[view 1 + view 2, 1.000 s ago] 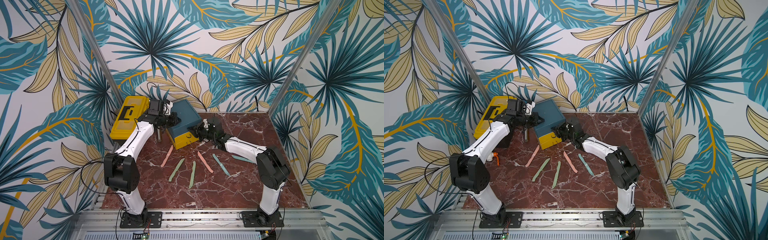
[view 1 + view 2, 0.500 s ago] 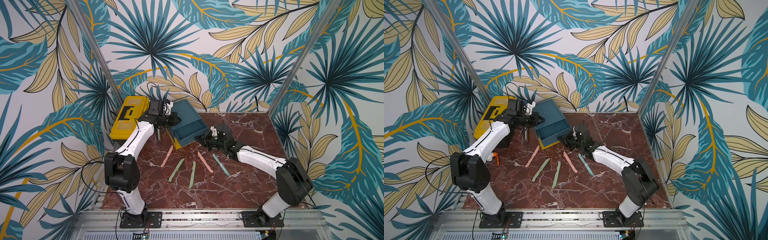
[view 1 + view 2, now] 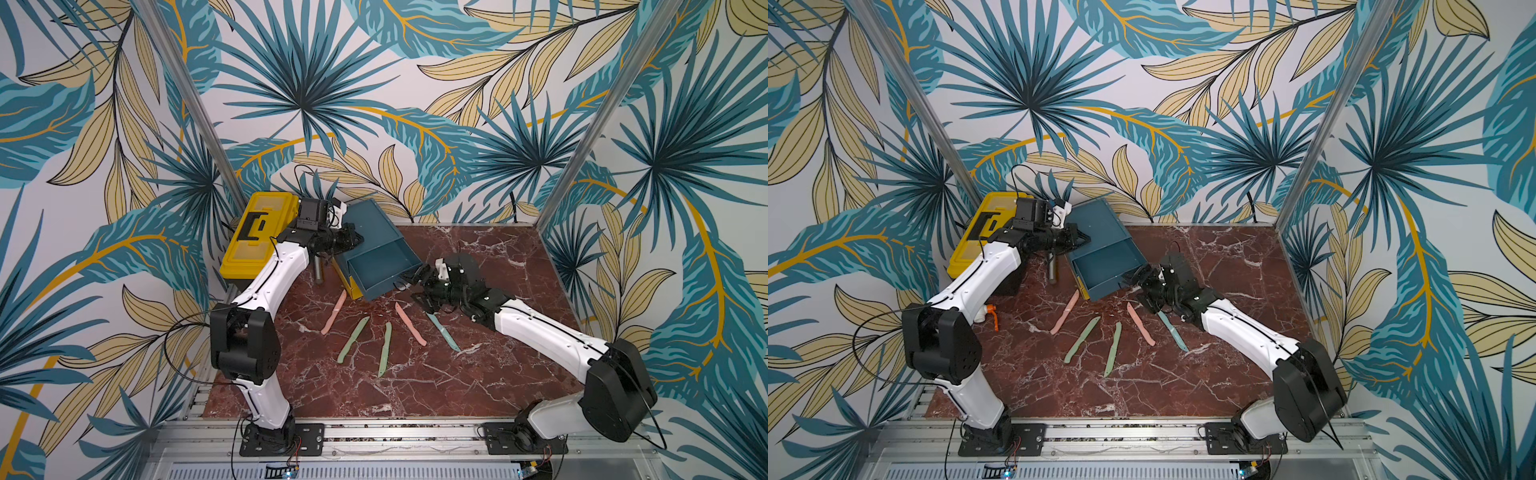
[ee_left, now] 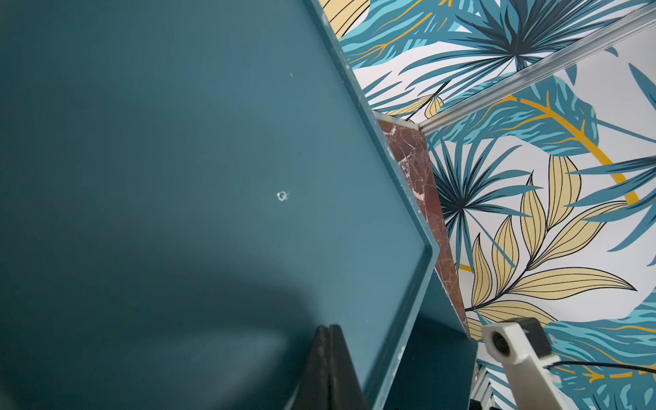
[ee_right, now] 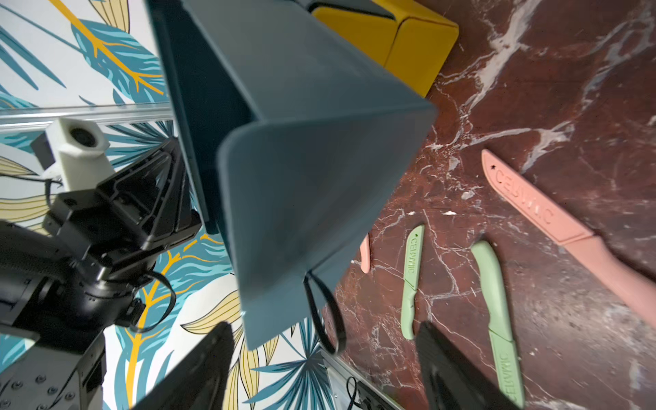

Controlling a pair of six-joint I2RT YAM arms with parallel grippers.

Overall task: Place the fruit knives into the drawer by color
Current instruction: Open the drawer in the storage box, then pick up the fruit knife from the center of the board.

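Note:
The drawer [image 3: 370, 226] stands at the back, angled, with its top teal tray [image 3: 380, 266] pulled out and nothing inside it. My right gripper [image 3: 417, 286] is open just in front of that tray. In the right wrist view the black loop pull [image 5: 324, 319] hangs free between the spread fingers [image 5: 209, 355]. My left gripper [image 3: 353, 241] is shut, its fingertips [image 4: 328, 330] touching the chest's teal top [image 4: 177, 142]. Fruit knives lie in a fan on the marble: pink [image 3: 333, 312], green [image 3: 353, 340], green [image 3: 385, 350], pink [image 3: 410, 324], teal [image 3: 444, 331].
A yellow toolbox [image 3: 257, 232] sits in the back left corner. A grey metal cylinder [image 3: 318, 270] stands between it and the chest. A small orange-handled part [image 3: 992, 311] lies by the left arm. Patterned walls close in three sides.
The right gripper drew the top teal tray out of the chest, moving toward the front right, then opened and let go of the loop pull. The left gripper stayed shut on the chest.

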